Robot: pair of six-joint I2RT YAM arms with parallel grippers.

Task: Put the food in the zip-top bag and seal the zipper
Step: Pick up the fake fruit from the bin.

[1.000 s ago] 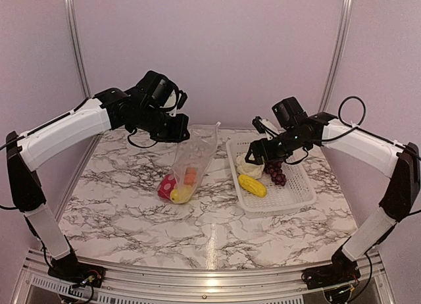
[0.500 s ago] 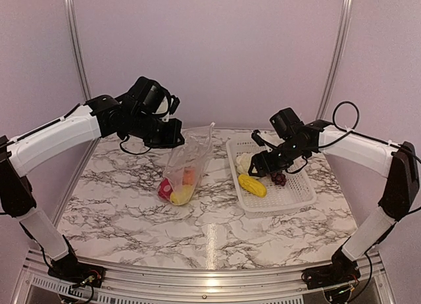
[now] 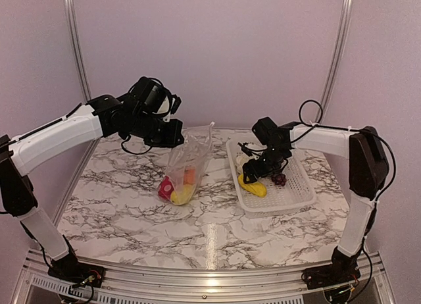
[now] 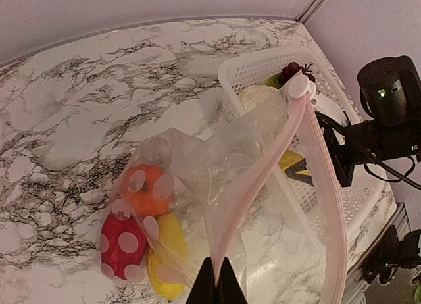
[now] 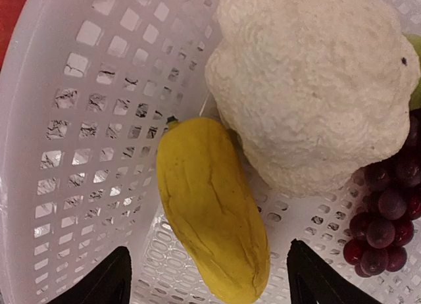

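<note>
We see the right gripper [image 5: 210,284] spread wide astride the yellow piece [image 5: 207,205] lying in the white basket [image 5: 85,120], cauliflower [image 5: 316,87] touching it, grape bunch [image 5: 385,218] against the cauliflower.

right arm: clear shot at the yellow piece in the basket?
Probably yes. The right gripper hangs open over the yellow piece, with a finger on each side and nothing covering it. The cauliflower touches one side of it, so that side may be tight.

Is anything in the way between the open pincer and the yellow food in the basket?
No, nothing visible. The right pincer hangs open right over the yellow piece; the cauliflower just sits beside it.
</note>
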